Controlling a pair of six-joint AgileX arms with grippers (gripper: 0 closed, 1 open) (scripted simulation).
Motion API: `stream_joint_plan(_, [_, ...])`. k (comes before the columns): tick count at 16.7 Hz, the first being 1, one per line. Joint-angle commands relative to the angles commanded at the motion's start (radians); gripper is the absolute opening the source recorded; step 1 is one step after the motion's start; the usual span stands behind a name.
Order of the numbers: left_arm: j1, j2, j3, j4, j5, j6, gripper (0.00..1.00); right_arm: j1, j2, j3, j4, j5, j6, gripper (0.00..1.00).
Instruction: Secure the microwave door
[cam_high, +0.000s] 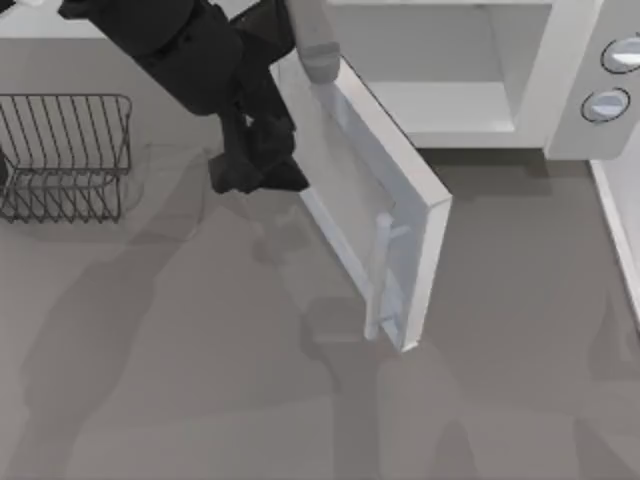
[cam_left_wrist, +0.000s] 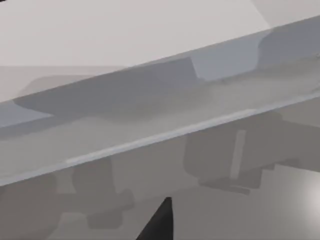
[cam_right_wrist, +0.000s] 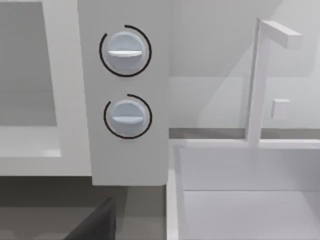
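Surface: grey table (cam_high: 200, 380), wire rack (cam_high: 65, 155) at left.
Microwave (cam_high: 520, 70): far side, cavity exposed.
Microwave door (cam_high: 375, 215): half open, angled outward.
Left gripper (cam_high: 262, 172): against door's outer face; finger spread cannot be told.
Right arm: faces the knobs (cam_right_wrist: 125, 52).

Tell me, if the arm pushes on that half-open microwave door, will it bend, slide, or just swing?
Probably swing: the microwave door hangs from one edge of the microwave, so a push from the left gripper beside its outer face should turn it shut. It looks like a thick flat panel, so likely stiff. Its glassy window may be slippery, and the handle offers surer contact.
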Motion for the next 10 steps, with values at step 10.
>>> stream_joint_plan(10, [0.0, 0.0, 0.0, 0.0, 0.0, 0.0, 0.0, 0.0, 0.0, 0.0, 0.0, 0.0, 0.0, 1.0])
